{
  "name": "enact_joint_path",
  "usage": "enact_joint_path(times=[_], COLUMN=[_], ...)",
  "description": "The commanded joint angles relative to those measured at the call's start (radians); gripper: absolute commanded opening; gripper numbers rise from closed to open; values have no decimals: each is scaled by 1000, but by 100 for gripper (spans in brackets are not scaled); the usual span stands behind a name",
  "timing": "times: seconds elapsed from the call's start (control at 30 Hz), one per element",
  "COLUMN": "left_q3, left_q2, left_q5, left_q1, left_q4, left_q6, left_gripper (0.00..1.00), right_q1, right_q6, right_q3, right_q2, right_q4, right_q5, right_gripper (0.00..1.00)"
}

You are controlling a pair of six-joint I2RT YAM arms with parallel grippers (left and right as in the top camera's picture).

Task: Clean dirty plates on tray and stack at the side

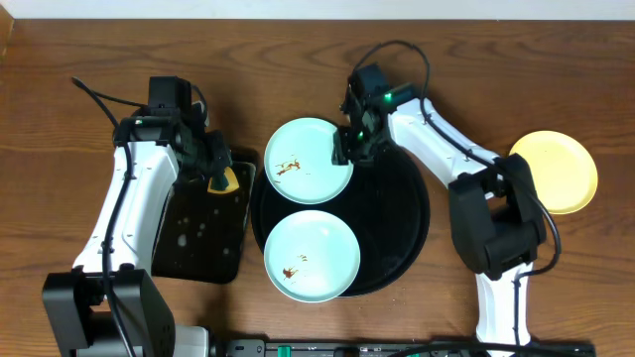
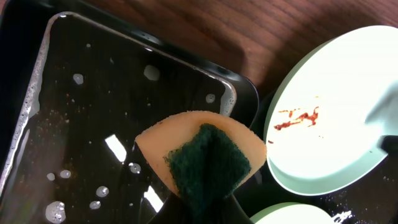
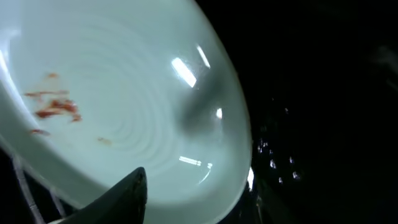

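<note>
Two pale turquoise plates lie on the round black tray [image 1: 407, 218]. The upper plate [image 1: 303, 164] [image 2: 329, 124] [image 3: 124, 93] has brown smears and overhangs the tray's upper left rim. The lower plate [image 1: 311, 256] [image 2: 292, 214] is smeared too. A pale yellow plate [image 1: 558, 171] rests on the table at the right, off the tray. My right gripper [image 1: 347, 149] [image 3: 193, 199] straddles the upper plate's right rim, jaws apart, with one finger [image 3: 121, 196] over its inside. My left gripper [image 1: 220, 178] [image 2: 208, 205] is shut on a yellow-and-green sponge [image 2: 202, 155].
A black rectangular tray [image 1: 198, 238] [image 2: 93, 112] with water drops lies left of the round tray, under the sponge. Wet specks dot the round tray's bare surface [image 3: 323, 93]. The table's far edge runs along the top.
</note>
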Motion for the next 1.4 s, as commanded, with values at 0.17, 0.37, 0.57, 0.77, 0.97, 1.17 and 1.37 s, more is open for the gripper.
enact_joint_path(times=[0.17,0.37,0.57,0.77,0.97,1.17,1.37], left_q3=[-3,-3,-3,-3,-3,-3,-9], left_q2=[2,2,2,2,2,2,2], left_q5=[-10,-5,3,64,173,127,-80], left_q1=[2,2,2,-1,-56,-134,-50], left_q4=[-4,-5,-5,-5,11,10,-76], left_q6=[13,9,9,9,3,21,-22], left_gripper=[8,7,7,7,7,7,7], right_q1=[7,3,-19,-71,-111,-137,-164], right_q6=[34,74,115,100,75,40,-15], right_q3=[-84,-86,-86,-86,-86,-86,-86], right_q2=[41,41,41,41,41,41,40], right_q4=[59,58,10,-58,-91,-108,-129], right_q5=[-23,53,158,212,256,251,240], right_gripper=[20,1,1,1,1,1,1])
